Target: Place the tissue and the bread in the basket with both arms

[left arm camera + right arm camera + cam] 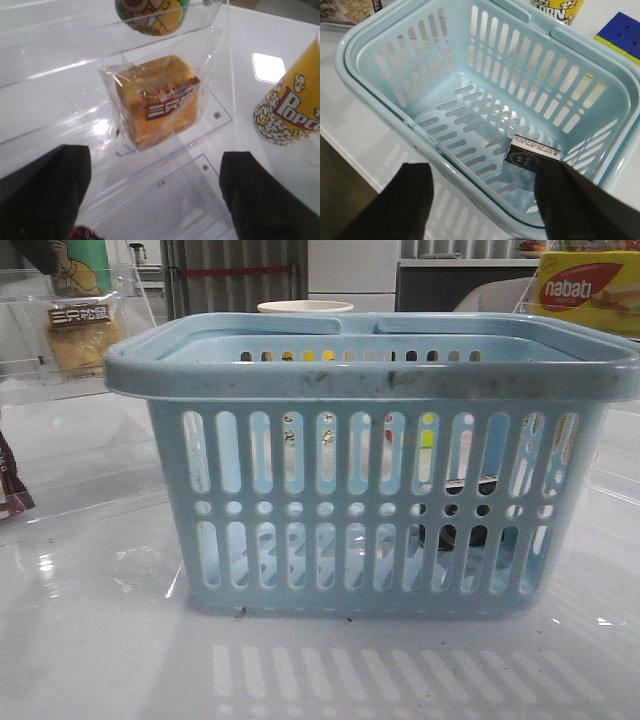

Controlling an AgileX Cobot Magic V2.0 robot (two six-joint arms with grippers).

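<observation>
Bread (pixel 157 102) in its clear wrapper sits on a transparent acrylic shelf (pixel 60 95), brown label facing outward, untouched. Left gripper (pixel 155 192) hovers just in front of it, released, its dark fingers (pixel 42 192) spread wide with nothing between them. A yellow popcorn cup (pixel 290 107) stands beside the shelf on the white surface (pixel 265 35). Over at the basket (pixel 380 125), the tissue (pixel 532 155) lies flat on the slotted floor near one corner (its pale printed edge faces up). The right gripper (pixel 485 200) hangs above the basket rim, also released and empty, one finger partly covering the pack. From the front, a nabati box (pixel 588 290) shows behind the basket.
</observation>
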